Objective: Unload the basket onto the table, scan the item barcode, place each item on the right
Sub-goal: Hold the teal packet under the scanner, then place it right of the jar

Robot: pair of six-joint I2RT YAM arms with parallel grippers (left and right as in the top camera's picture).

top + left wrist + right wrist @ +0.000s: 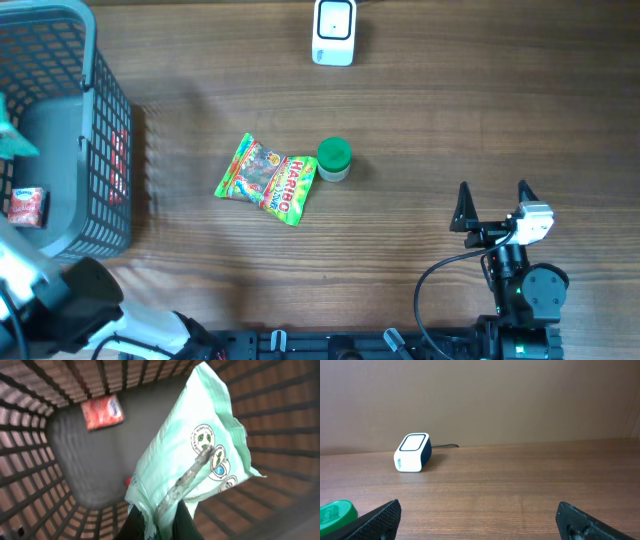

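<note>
My left gripper point(159, 515) is shut on the edge of a mint-green plastic packet point(195, 445) with round printed logos, held inside the grey basket point(30, 485). No barcode shows on the packet's visible face. From overhead only a corner of the packet point(15, 138) shows over the basket point(110, 170) at the far left. The white barcode scanner point(334, 32) stands at the back of the table, also in the right wrist view as the scanner point(412, 453). My right gripper point(493, 200) rests open at the front right, nothing between its fingers point(377, 520).
A red packet point(102, 411) lies on the basket floor, seen from overhead as the red packet point(28, 206). A Haribo bag point(268, 178) and a green-lidded jar point(334, 159) lie mid-table. A cable runs from the right arm's base point(430, 280).
</note>
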